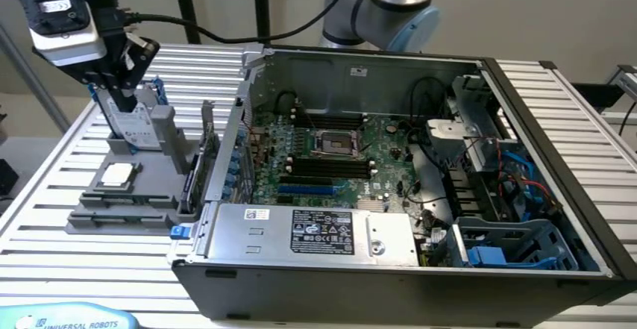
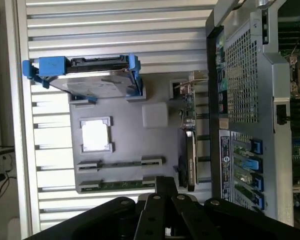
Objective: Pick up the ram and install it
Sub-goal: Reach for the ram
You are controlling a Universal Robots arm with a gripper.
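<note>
While hovering with gripper (image 1: 124,101) clenched empty over the hard drive (image 1: 139,124), at the ram's (image 2: 123,185) twelve o'clock in the exterior view, could clip that drive or descend unopened.

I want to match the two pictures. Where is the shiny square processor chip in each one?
Exterior view: processor chip on the grey holder, at the exterior view's left, outside the computer case.
Wrist view: processor chip in its square pocket on that holder.
Shared landmark: the blue-framed hard drive standing beside it.
</note>
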